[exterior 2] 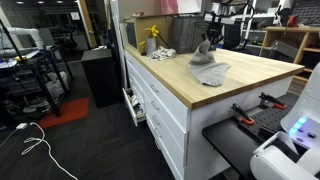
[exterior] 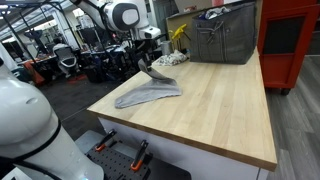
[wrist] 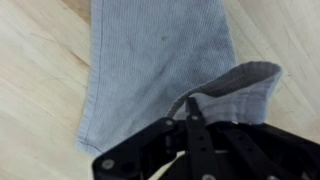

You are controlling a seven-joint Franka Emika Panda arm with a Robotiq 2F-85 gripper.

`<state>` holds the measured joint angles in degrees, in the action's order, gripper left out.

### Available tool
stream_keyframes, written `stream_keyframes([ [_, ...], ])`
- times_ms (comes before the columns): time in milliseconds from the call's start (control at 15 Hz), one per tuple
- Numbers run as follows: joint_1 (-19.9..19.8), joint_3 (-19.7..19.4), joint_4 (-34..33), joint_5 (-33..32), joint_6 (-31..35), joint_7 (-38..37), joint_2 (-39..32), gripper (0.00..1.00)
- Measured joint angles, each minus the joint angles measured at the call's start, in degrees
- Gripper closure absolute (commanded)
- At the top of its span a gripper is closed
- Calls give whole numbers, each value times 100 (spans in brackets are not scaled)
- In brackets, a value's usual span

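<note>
End effector (wrist: 188, 108) pinched shut on one hem of the grey cloth (wrist: 150, 55). The held corner stands raised and curls over because the remainder lies spread on the wooden tabletop (exterior: 215, 110), anchoring it.

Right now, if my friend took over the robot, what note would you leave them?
Gripper: shut on one edge of the grey cloth, with that edge raised off the wooden table.
Cloth: the rest lies flat on the table. A grey mesh basket stands apart at the back.
Done: one edge pinched and lifted.
Left: most of the cloth lies on the table.
</note>
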<state>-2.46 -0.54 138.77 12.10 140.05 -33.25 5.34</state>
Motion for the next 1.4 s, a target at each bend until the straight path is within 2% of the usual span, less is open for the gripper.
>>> stream_keyframes([
  [267,71,147,116,2,0,-206,-3,99],
  [1400,70,142,121,-20,0,-303,-12,99],
])
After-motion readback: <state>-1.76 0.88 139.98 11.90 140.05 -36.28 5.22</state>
